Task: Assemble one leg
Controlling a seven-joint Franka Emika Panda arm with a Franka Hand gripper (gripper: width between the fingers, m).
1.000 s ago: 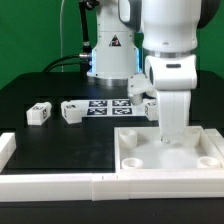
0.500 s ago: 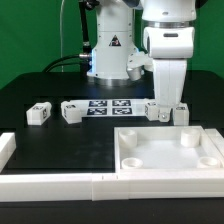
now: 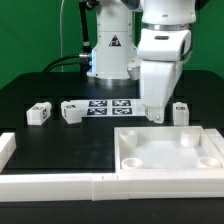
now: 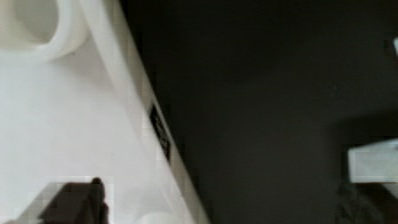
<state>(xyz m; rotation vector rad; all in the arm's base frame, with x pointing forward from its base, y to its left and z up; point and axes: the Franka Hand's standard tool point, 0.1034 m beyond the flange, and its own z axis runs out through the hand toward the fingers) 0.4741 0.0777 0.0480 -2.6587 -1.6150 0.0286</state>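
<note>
Several small white legs with black-and-white markers lie on the black table: one (image 3: pixel 38 113) at the exterior view's left, one (image 3: pixel 72 111) beside it, and one (image 3: pixel 180 113) behind the panel's back edge. My gripper (image 3: pixel 154 116) hangs low just left of that last leg, in front of a further leg; that leg is hidden behind the fingers. The large white panel (image 3: pixel 170 152) lies in front. In the wrist view the gripper (image 4: pixel 217 205) looks open and empty, one dark finger (image 4: pixel 71 205) over the panel (image 4: pixel 63 130), and a white block's corner (image 4: pixel 374 160) shows at the edge.
The marker board (image 3: pixel 108 105) lies between the left legs and the gripper. A white rail (image 3: pixel 50 184) runs along the table's front. The robot's base (image 3: pixel 110 55) stands at the back.
My gripper has lifted out of the panel and moved back, now covering the leg that showed beside the right-hand one half a second ago.
</note>
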